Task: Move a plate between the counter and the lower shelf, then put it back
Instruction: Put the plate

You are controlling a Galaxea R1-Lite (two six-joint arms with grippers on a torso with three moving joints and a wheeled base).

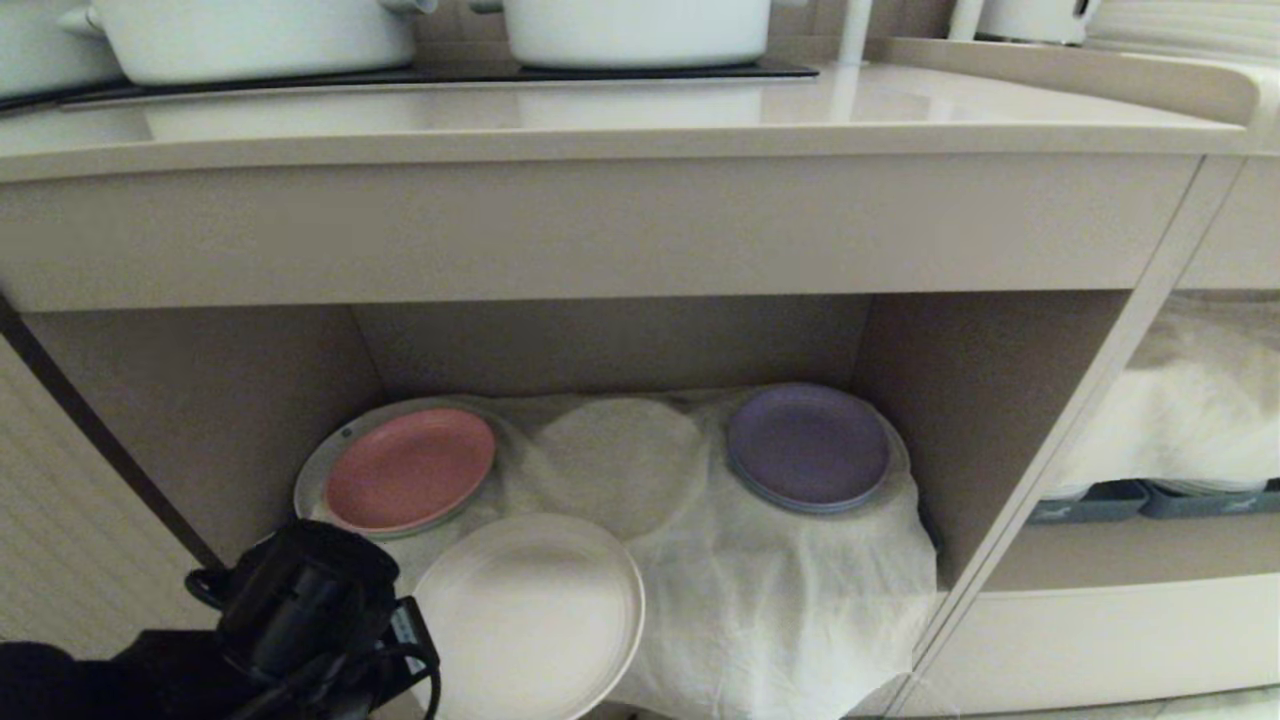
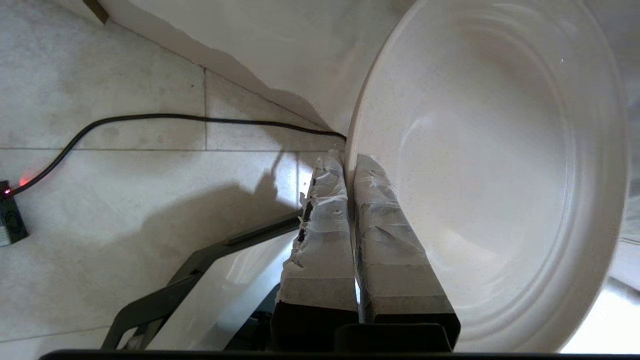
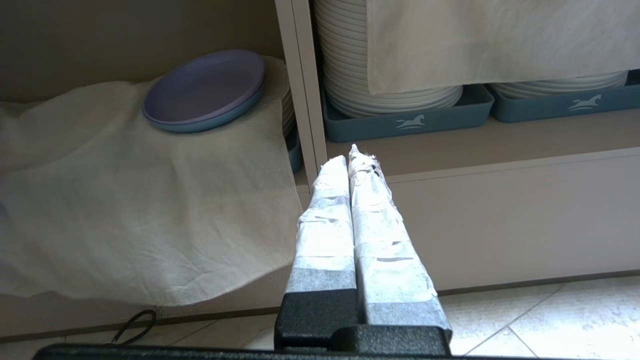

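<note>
The left gripper [image 2: 350, 160] is pinching the near-left rim of the plate [image 1: 530, 610], its taped fingers [image 2: 380, 235] pressed together on the low upright edge, and the plate is hanging at the front left of the lower shelf [image 1: 200, 420], over the near edge of the white cloth [image 1: 790, 590]; it is looking stiff, glazed and rather slick, probably light but breakable, so a rim pinch like this is likely letting it sag or slip unless it is kept level; the rim is the only real place to take hold; the cloth is lying wrinkled and soft, liable to drag under a sliding base; a pink plate [image 1: 410, 468] is sitting far left and a purple plate [image 1: 808, 446] far right, leaving modest room between; the counter [image 1: 640, 125] above is looking smooth and hard; the right gripper [image 3: 352, 160] is idling low on the right, fingers closed on nothing.
</note>
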